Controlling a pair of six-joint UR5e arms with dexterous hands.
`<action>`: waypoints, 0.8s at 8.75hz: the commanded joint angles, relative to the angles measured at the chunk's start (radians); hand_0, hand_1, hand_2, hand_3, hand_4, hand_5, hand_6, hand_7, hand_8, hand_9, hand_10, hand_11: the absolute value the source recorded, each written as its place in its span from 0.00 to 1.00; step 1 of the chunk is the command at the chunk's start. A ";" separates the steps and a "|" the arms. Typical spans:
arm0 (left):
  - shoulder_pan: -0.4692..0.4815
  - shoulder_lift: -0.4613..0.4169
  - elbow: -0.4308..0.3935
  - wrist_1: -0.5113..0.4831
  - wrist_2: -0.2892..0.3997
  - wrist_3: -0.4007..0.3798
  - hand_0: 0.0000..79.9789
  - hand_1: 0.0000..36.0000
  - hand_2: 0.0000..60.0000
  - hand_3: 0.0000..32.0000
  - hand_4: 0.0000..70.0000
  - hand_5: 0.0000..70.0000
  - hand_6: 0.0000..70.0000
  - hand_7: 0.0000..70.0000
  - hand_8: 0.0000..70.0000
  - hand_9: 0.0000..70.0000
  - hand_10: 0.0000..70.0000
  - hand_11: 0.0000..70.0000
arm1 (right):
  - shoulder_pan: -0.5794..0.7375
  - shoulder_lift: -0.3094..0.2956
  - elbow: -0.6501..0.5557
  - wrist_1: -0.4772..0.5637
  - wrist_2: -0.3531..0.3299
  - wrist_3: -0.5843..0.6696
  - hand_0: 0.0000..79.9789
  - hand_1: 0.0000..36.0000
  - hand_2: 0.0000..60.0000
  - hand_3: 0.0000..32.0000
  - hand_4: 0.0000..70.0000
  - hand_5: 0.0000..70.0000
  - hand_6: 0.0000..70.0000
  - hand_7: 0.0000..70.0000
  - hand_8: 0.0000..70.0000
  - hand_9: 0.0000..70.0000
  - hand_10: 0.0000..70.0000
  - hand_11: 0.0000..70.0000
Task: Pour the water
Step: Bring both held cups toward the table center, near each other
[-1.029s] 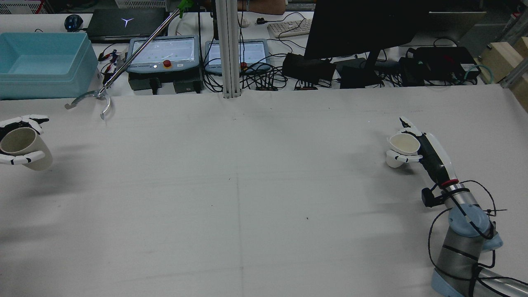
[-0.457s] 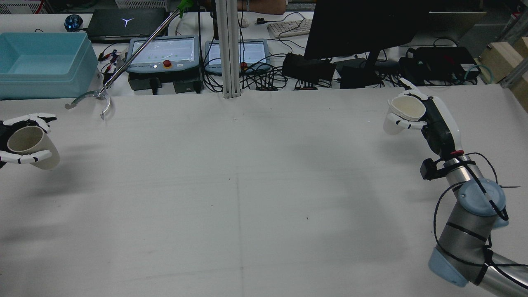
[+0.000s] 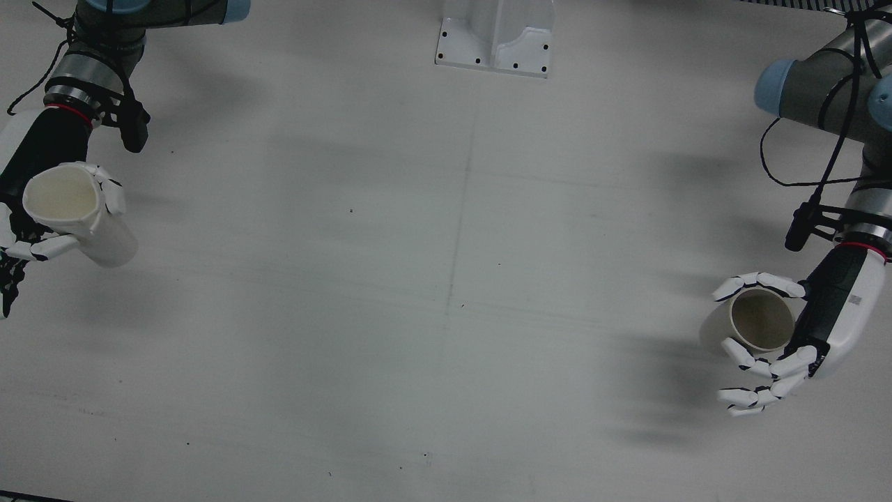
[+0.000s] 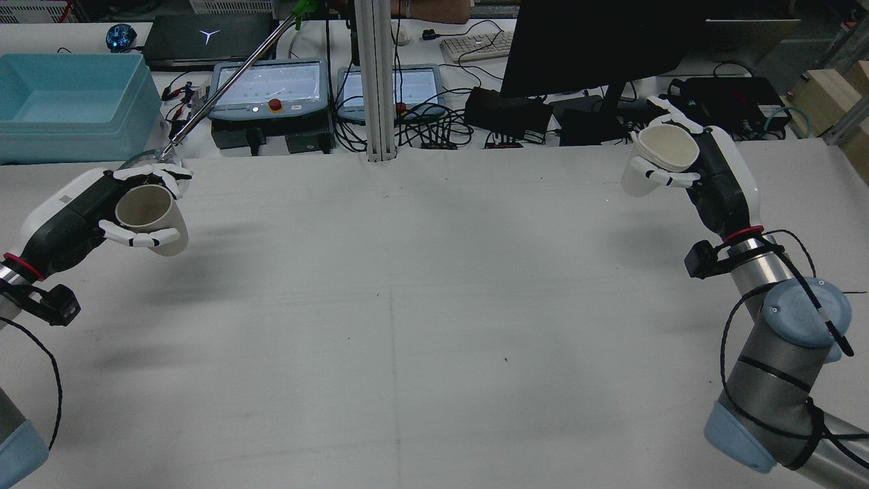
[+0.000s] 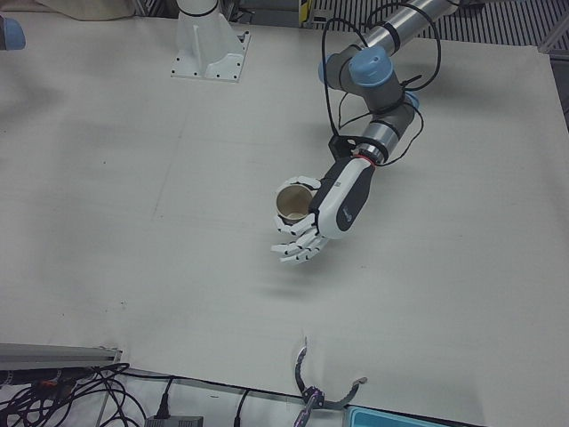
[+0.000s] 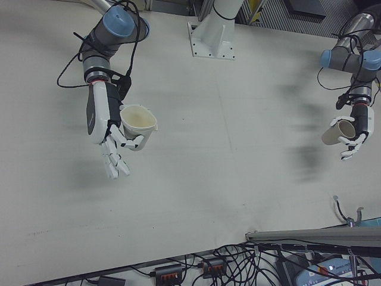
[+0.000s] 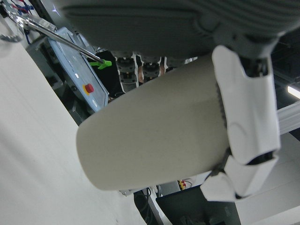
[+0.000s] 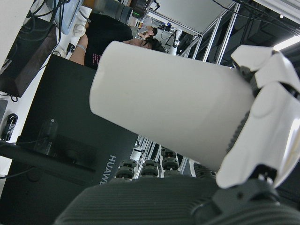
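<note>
Now the left hand [image 4: 81, 221], clamped on the beige cup [image 4: 151, 219], has swung inward; the right hand [image 4: 706, 173] has lifted the white cup [image 4: 658, 159]. Both cups remain well apart above the worktop [image 4: 407, 305]; pouring is not yet possible.

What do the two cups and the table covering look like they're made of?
Beige cup in the left hand: likely matte paper or plastic, no gloss. White cup in the right hand: similar, smoother, perhaps plastic. Table covering: looks like matte white cloth or sheet, showing faint creases.
</note>
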 commanded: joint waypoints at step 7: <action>0.206 -0.354 0.051 0.160 -0.003 0.090 0.69 1.00 1.00 0.00 0.59 1.00 0.26 0.43 0.19 0.30 0.15 0.26 | 0.023 0.078 0.153 -0.079 0.005 -0.077 0.60 0.65 0.88 0.00 0.41 1.00 0.16 0.25 0.04 0.10 0.06 0.10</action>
